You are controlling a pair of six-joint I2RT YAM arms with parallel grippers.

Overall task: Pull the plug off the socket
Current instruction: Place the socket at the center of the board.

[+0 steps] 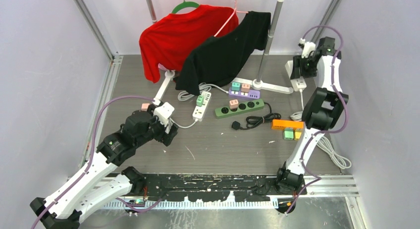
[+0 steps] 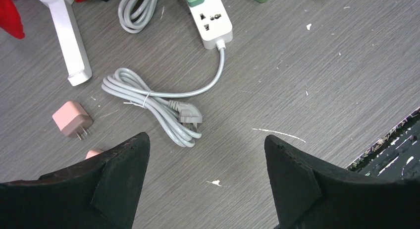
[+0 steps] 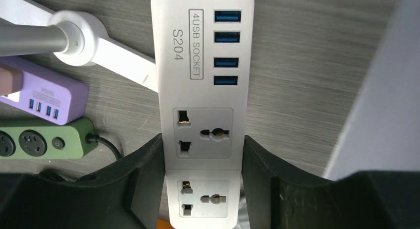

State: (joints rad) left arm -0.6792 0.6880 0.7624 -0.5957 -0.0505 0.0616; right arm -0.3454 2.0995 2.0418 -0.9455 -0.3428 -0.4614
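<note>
White power strip (image 3: 203, 65) sat clamped between my right fingers (image 3: 143, 182), mid-frame in the right wrist view. My left fingers (image 2: 116, 184) stood wide apart, holding nothing, above the counter (image 2: 322, 80); the pink plug (image 2: 72, 119) lay loose at lower left.

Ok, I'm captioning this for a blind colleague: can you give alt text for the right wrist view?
The right gripper clamps a white power strip by its sides; its four blue USB ports and two sockets are empty. A purple strip and a green strip lie at the frame's left.
</note>
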